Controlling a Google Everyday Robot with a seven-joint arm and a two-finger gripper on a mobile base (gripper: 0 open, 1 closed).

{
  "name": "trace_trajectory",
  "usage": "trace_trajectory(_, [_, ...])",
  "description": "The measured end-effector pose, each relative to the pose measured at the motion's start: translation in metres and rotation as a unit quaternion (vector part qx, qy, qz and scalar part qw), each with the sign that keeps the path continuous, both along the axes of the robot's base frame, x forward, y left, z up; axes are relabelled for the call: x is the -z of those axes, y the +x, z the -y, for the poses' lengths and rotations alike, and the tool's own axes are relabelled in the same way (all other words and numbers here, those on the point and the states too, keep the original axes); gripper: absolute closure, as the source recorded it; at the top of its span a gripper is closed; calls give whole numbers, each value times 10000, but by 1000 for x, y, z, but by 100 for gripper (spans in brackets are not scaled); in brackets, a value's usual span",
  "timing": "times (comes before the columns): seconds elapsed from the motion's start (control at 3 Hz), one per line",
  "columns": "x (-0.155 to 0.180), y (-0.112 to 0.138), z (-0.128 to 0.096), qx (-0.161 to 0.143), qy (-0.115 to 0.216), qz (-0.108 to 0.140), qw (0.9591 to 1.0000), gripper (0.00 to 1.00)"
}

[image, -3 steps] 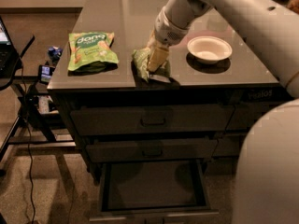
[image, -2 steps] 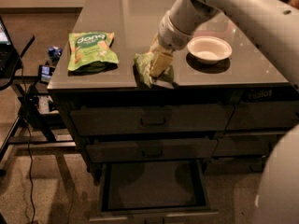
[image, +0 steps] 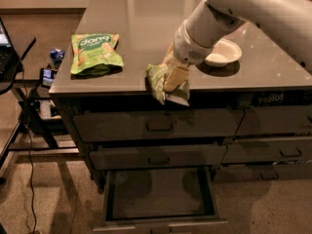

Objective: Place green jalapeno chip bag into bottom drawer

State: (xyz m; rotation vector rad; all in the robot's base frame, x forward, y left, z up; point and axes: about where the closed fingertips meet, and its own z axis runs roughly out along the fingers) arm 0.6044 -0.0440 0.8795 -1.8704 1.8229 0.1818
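One claw (image: 174, 83) clamps crinkly green jalapeno chip bag (image: 155, 79) over glossy countertop (image: 146, 23) edge.

Green "dang" bag (image: 95, 52) on grey countertop (image: 141, 13), white bowl (image: 223, 52) behind gripper (image: 174, 82) at front edge, cables (image: 30, 160) on floor (image: 58, 199) left

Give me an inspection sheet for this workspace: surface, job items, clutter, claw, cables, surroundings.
Surface: glossy grey countertop, with light reflections.
Job's things: green jalapeno chip bag hangs over the counter's front edge; bottom drawer is pulled open, nothing seen inside.
Clutter: dang bag lies flat at the left; white bowl sits at the right, partly behind the arm.
Grippers: claw is at the counter's front edge, shut on the green jalapeno chip bag.
Cables: dark cable runs down to the floor on the left.
Surroundings: laptop on a side stand at far left; upper drawers shut.
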Motion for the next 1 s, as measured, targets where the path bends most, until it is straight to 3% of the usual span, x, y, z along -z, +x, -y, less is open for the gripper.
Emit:
trace_trajectory(0.33, [2,-28,8,-265,-39,50,9996,100])
trace_trajectory(0.67, [2,-28,8,-266,-40,51,9996,100])
trace_trajectory(1.0, [0,-49,6,-235,-87,54,9997,100])
